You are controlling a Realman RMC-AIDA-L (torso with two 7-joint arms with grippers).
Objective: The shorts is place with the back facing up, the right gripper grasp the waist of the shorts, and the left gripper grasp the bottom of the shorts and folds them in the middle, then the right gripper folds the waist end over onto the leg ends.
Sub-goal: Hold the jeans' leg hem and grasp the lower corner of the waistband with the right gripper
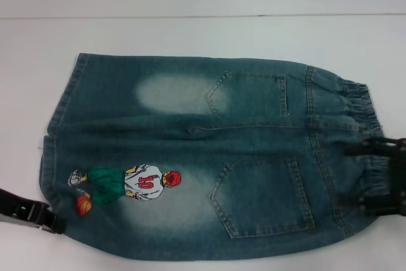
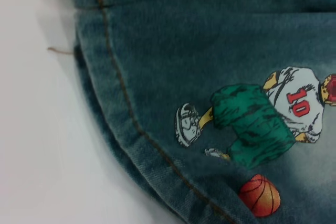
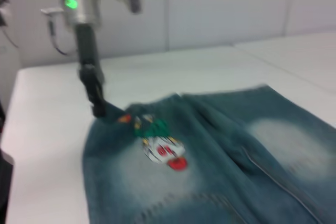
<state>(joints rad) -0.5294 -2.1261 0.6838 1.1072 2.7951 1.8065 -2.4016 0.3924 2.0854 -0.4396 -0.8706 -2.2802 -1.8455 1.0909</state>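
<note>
White table (image 1: 190,36) fills the scene, with a pale wall behind it in the right wrist view. On it the shorts (image 1: 203,157) lie flat, back pockets up, waist (image 1: 358,150) toward the robot's right and leg ends (image 1: 60,125) toward its left. At the waist sits the right gripper (image 1: 374,176), its black claw over the ruffled band; it is open and does not pinch the cloth. At the near leg hem, just beside the orange ball (image 1: 84,204), the left gripper (image 1: 51,220) pinches the edge.
</note>
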